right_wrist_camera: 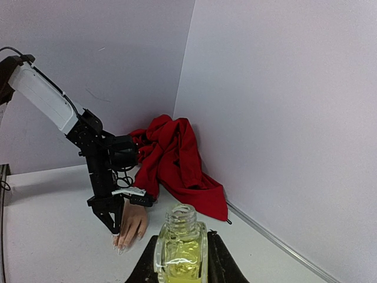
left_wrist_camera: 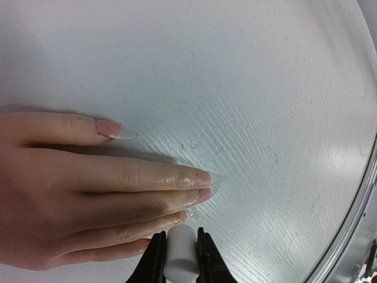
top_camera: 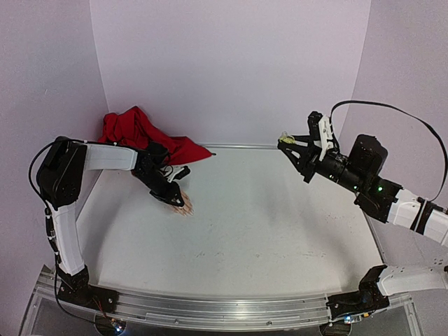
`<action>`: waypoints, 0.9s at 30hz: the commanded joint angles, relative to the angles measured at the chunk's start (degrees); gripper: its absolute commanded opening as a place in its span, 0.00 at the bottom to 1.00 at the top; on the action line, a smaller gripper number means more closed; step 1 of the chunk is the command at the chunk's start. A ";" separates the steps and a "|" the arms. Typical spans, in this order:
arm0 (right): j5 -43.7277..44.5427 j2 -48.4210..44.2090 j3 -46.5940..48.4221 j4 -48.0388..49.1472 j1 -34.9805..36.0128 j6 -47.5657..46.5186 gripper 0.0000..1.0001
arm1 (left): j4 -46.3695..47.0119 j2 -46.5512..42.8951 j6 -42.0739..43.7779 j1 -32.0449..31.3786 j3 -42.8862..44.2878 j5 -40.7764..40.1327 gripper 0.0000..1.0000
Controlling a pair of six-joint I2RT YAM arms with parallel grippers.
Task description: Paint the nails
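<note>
A pale peach mannequin hand (left_wrist_camera: 70, 188) lies flat on the white table, its red sleeve (top_camera: 140, 136) bunched at the back left. Its long clear nails (left_wrist_camera: 123, 133) point right in the left wrist view. My left gripper (left_wrist_camera: 180, 250) is shut on a white cap (left_wrist_camera: 180, 253), held just over the lower fingertips; the brush is hidden. It stands over the hand in the top view (top_camera: 170, 192). My right gripper (right_wrist_camera: 179, 259) is shut on an open glass bottle of yellowish liquid (right_wrist_camera: 179, 250), held in the air at the back right (top_camera: 287, 140).
Lilac walls close the back and sides. A metal strip (top_camera: 238, 146) runs along the table's back edge, and a rail (top_camera: 210, 308) along the front. The right arm's black cable (top_camera: 406, 119) loops above it.
</note>
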 commanded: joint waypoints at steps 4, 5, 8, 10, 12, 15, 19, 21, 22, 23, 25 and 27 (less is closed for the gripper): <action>-0.51 -0.23 1.05 4.20 0.17 0.15 0.00 | 0.59 0.69 0.33 0.33 1.74 -0.29 0.00; -0.51 -0.23 1.09 4.25 0.18 0.18 0.00 | 0.52 0.78 0.35 0.33 1.78 -0.24 0.00; -0.46 -0.23 1.05 4.21 0.22 0.11 0.00 | 0.38 0.89 0.44 0.33 1.83 -0.25 0.00; -0.42 -0.22 1.09 4.25 0.21 0.11 0.00 | 0.33 1.01 0.57 0.33 1.94 -0.33 0.00; -0.43 -0.14 1.07 4.21 0.17 0.11 0.00 | 0.25 1.06 0.55 0.33 1.92 -0.26 0.00; -0.53 -0.13 1.01 4.21 0.17 0.11 0.00 | 0.19 1.15 0.42 0.33 2.00 0.18 0.00; -0.42 -0.14 1.01 4.25 0.17 0.11 0.00 | 0.29 1.29 0.21 0.33 2.24 0.59 0.00; -0.43 -0.14 1.01 4.25 0.17 0.11 0.00 | 0.18 1.42 0.10 0.33 2.42 0.92 0.00; -0.42 -0.14 0.98 4.25 0.19 0.11 0.00 | 0.27 1.46 0.03 0.29 2.51 1.05 0.00; -0.47 -0.14 0.94 4.23 0.19 0.11 0.00 | 0.29 1.50 -0.03 0.25 2.53 1.20 0.00; -0.51 -0.09 0.92 4.19 0.17 0.11 0.00 | 0.31 1.58 -0.14 0.24 2.61 1.51 0.00; -0.54 -0.05 0.96 4.21 0.17 0.11 0.00 | 0.33 1.67 -0.23 0.24 2.61 1.75 0.00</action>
